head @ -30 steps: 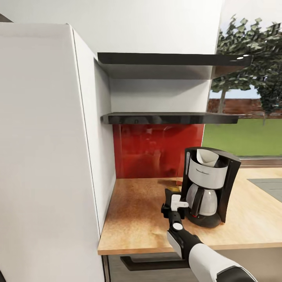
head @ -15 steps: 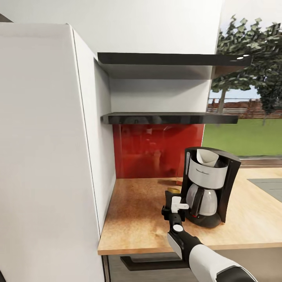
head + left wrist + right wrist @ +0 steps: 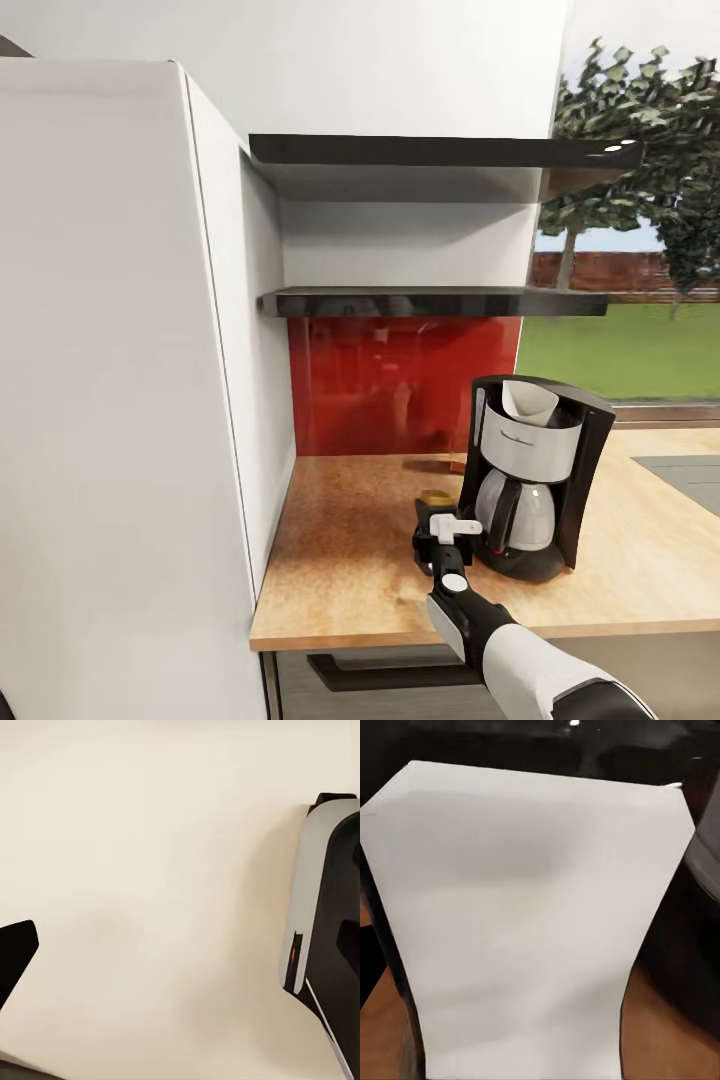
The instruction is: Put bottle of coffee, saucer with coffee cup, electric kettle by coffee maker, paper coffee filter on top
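- My right arm (image 3: 530, 665) comes in over the countertop's front edge; right gripper (image 3: 437, 525) sits just left of the coffee maker's base.
- Right gripper is clenched on the bottle of coffee (image 3: 434, 497): gold cap visible just past the fingers in the head view, white label (image 3: 525, 922) right up against the right wrist camera.
- Bottle is low over the countertop (image 3: 350, 560), next to the coffee maker's left side. I can't tell whether it touches the surface.
- One coffee maker (image 3: 535, 470) stands near the front edge, with one glass carafe (image 3: 520, 515) in it and one paper coffee filter (image 3: 528, 400) sitting in its top.
- Open room: bare counter left of the gripper up to the white cabinet (image 3: 120, 400) side wall, and behind it to the red backsplash (image 3: 400, 385). Right of the coffee maker the surface runs on towards a grey inset (image 3: 690, 475) at the right edge.
- Two dark shelves (image 3: 430, 300) above the backsplash.
- Left gripper: left wrist view gives two dark fingertips wide apart, so it's open.
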Tool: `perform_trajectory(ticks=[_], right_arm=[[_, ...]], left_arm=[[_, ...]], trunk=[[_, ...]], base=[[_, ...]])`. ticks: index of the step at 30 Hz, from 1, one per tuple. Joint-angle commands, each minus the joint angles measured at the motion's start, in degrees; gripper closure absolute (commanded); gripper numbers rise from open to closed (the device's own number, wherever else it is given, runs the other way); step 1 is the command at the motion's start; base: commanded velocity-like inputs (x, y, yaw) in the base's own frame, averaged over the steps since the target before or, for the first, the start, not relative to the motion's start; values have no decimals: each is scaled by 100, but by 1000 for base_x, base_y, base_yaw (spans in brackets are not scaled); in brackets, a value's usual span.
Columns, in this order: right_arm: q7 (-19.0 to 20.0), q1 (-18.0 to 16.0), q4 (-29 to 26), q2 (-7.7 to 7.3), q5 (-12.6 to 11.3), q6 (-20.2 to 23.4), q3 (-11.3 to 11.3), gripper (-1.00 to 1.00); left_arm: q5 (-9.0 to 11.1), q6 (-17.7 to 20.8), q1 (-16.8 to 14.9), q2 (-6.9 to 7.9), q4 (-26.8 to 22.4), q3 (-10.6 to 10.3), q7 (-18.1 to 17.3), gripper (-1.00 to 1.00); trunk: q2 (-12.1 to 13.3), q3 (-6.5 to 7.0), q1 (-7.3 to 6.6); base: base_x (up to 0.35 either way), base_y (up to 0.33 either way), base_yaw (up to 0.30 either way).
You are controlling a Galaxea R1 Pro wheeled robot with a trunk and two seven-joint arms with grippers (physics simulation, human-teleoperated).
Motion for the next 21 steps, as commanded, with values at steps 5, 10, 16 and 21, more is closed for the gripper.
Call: perform_trajectory(ticks=[5, 10, 16, 21], right_arm=[[-22, -3, 8, -1, -61, -26, 49, -100], [-22, -3, 8, -1, -61, -26, 49, -100], [-22, -3, 7, -1, -61, -26, 49, -100], [-22, -3, 8, -1, -61, -26, 49, -100]], left_arm=[[50, -3, 7, 2, -15, -51, 22, -100], [50, -3, 7, 2, -15, -49, 22, -100], [50, -3, 7, 2, -15, -50, 22, -100], [50, -3, 7, 2, -15, -50, 22, -100]], trunk=[[-3, -1, 2], [-3, -1, 2], [-3, -1, 2], [-3, -1, 2]], base=[[0, 0, 0], [0, 0, 0], [0, 0, 0], [0, 0, 0]])
